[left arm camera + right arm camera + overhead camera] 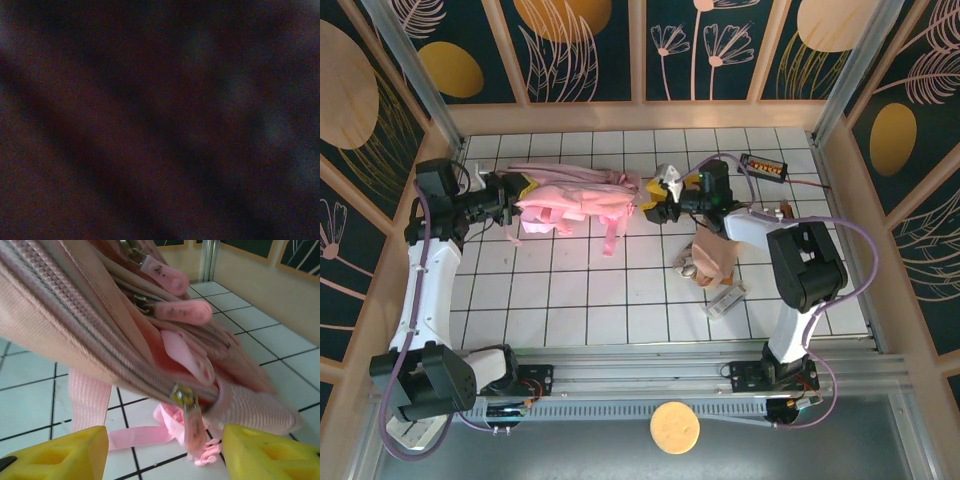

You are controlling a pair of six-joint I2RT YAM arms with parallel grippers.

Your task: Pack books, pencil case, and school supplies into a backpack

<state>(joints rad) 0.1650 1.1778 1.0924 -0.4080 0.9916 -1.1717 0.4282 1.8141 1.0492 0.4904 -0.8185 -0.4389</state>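
Top view: pink backpack (575,198) is held up above the white-tiled desk (580,300), toward 12 o'clock from desk centre. Its long axis runs 9 to 3 o'clock, and loose straps trail off its near side toward 6. Left claw (523,195) is at the pack's 9 o'clock end, touching the fabric. Its wrist view is dark and blurred, so cannot tell whether it is closed or gripping anything. Right claw (658,198) is at the 3 o'clock end, aimed toward 9 along the pack's length. Right wrist view: the right claw (162,455) has its yellow fingertips (60,455) spread wide, holding nothing. The backpack (60,315) edge with its zipper track runs diagonally just past them. A metal zipper slider (182,396) with a hanging pink pull sits above the gap between the tips, and further pink pulls (185,312) lie beyond at 12 o'clock. Beige-pink pencil case (710,255) rests at 5 o'clock from the right claw, apart from the pack. A whitish block (725,300) lies just at the case's 5 o'clock. A black gadget with orange digits (763,165) sits at the desk's 2 o'clock corner.
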